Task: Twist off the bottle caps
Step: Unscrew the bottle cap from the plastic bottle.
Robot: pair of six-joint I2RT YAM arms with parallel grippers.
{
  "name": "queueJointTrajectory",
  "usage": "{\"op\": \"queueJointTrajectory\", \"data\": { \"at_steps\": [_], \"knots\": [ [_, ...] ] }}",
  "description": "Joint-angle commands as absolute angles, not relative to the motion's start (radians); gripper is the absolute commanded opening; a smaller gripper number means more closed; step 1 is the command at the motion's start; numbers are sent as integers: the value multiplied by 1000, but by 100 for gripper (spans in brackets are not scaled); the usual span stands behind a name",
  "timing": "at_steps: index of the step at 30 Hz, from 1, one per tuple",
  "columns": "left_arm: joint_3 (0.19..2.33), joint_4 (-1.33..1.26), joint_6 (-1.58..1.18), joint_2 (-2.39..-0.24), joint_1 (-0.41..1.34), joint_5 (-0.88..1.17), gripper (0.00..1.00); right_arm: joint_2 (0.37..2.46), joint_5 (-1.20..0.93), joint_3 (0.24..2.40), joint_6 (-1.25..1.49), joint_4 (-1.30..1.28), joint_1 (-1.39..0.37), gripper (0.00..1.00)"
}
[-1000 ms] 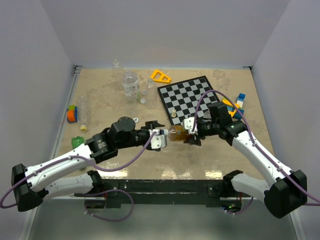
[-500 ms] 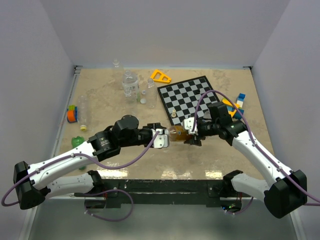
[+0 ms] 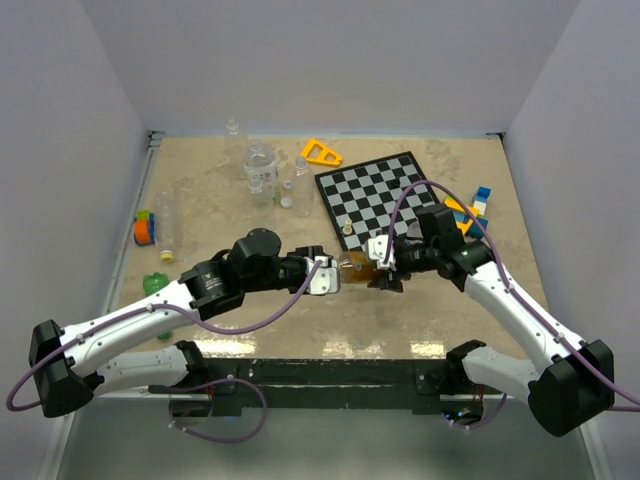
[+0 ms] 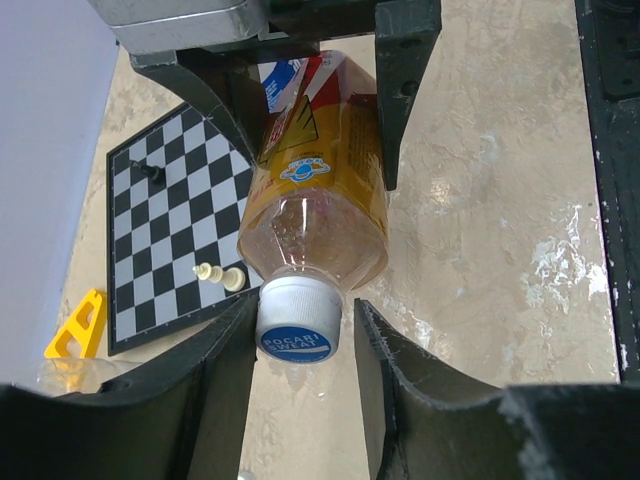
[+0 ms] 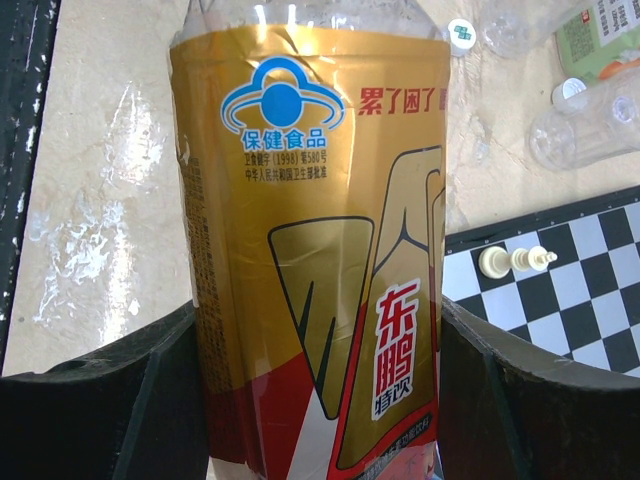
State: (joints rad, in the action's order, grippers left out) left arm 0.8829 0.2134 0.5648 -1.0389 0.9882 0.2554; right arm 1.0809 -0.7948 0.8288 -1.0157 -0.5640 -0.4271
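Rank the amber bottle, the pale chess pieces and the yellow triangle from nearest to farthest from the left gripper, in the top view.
1. amber bottle, right at the left gripper, its white cap in the jaws.
2. pale chess pieces, just beyond, on the chessboard at its near-left corner.
3. yellow triangle, far back, left of the chessboard.

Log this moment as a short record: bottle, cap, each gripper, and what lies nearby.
bottle: amber with a yellow label, held sideways between the two arms
cap: white with a blue top, on the bottle's neck
right gripper: clamped on the bottle's body
left gripper: one finger on each side of the cap; firm contact unclear
nearby: chessboard behind the bottle, small pieces on it
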Motion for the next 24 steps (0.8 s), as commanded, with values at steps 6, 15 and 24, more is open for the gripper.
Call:
{"op": "queueJointTrajectory", "data": {
  "at_steps": [6, 15, 24],
  "knots": [
    [939, 218, 531, -1039, 969, 314, 0, 1075, -805, 830, -1025, -554, -431, 6],
    [1084, 348, -238, -1043, 888, 236, 0, 1074, -802, 830, -1023, -552, -431, 6],
    [1019, 281, -946, -1016, 825, 284, 0, 1062, -796, 825, -1020, -546, -436, 6]
  ]
}}
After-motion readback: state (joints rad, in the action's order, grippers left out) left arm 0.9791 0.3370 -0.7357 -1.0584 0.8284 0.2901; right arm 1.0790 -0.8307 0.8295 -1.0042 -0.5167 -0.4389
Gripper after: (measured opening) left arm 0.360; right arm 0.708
